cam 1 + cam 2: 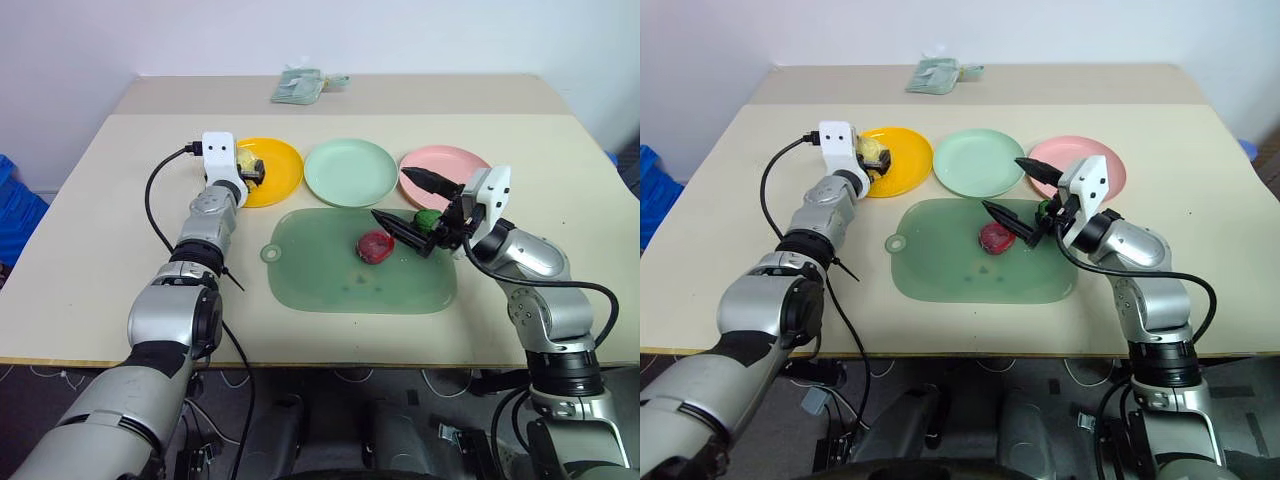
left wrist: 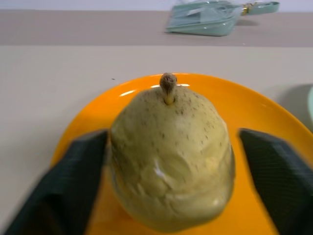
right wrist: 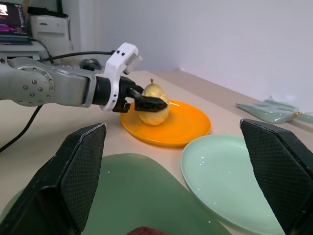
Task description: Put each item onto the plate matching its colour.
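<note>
While the two arms reach out over the table, the nearest thing on it is the big see-through green mat. The red fruit lies on this mat, toward its far right part. The right gripper hangs just beside the red fruit, above the far right corner of the mat. Its two black fingers are spread wide apart and nothing is between them. One finger points over the mat close to the red fruit, and the other sits up over the edge of the pink plate. The little dark green fruit lies at the far right edge of the mat, partly hidden behind the right gripper.

Farther back are three round plates in a row. The yellow-orange plate is on the left, the mint green plate is in the middle, and the pink plate is on the right. The green and pink plates have no fruit on them.

The yellow pear stands upright on the yellow-orange plate with its stem up. The left gripper is around the pear, one finger on each side. Its fingers are spread wide; one side shows a clear gap, but whether the other side touches the pear is hard to tell.

Farthest back, near the far edge of the table, lies a greenish clear plastic packet.
</note>
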Action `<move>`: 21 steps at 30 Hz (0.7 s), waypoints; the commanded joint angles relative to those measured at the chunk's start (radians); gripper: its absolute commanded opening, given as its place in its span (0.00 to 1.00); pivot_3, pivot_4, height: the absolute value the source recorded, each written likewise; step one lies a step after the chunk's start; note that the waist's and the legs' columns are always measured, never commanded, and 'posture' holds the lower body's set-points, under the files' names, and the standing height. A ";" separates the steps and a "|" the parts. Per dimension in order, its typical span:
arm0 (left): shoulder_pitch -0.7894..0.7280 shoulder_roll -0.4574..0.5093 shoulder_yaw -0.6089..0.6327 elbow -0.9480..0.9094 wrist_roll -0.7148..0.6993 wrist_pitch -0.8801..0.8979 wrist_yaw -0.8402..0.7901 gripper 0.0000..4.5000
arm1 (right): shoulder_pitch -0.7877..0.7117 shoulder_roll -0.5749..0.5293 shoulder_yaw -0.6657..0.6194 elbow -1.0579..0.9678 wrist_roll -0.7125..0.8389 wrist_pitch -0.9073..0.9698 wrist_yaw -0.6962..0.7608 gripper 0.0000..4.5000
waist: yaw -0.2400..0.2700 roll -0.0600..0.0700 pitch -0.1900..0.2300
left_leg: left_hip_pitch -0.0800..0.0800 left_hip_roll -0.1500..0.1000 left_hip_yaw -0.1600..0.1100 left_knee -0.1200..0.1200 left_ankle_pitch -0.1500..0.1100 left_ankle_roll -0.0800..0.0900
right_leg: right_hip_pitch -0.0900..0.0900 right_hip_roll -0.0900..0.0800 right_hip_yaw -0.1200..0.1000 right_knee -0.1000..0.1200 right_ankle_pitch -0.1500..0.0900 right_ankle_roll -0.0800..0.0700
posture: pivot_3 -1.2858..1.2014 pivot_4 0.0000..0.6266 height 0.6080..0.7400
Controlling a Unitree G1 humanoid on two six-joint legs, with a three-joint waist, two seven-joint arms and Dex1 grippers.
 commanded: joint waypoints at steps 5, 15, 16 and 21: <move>0.136 0.000 -0.008 -0.405 -0.041 0.055 -0.086 0.99 | -0.009 -0.005 0.008 -0.029 -0.001 0.015 -0.003 1.00 | -0.009 0.000 0.000 | 0.000 0.000 0.000 -0.001 0.000 0.000 | -0.001 0.000 0.001 0.000 0.000 0.000 | 0.52 0.24 1.00; 0.653 0.187 -0.082 -1.417 -0.351 0.590 -0.442 0.99 | 0.004 -0.014 0.018 -0.083 0.014 0.102 -0.028 1.00 | -0.029 0.001 -0.001 | 0.000 0.002 0.001 -0.002 0.000 0.000 | -0.003 0.001 0.005 0.001 0.001 -0.002 | 0.52 0.24 1.00; 0.686 0.231 -0.095 -1.456 -0.374 0.619 -0.495 0.99 | 0.007 -0.017 0.018 -0.090 0.019 0.112 -0.025 1.00 | -0.026 0.002 -0.001 | 0.000 0.002 0.001 -0.002 0.000 0.000 | -0.003 0.001 0.005 0.001 0.001 -0.002 | 0.52 0.24 1.00; 0.763 0.348 -0.083 -1.548 -0.453 0.692 -0.621 0.99 | 0.022 -0.039 0.049 -0.101 0.006 0.127 0.017 1.00 | -0.007 0.002 -0.001 | 0.001 0.002 0.001 -0.001 -0.002 0.003 | -0.001 0.001 0.004 0.000 0.001 -0.003 | 0.52 0.24 1.00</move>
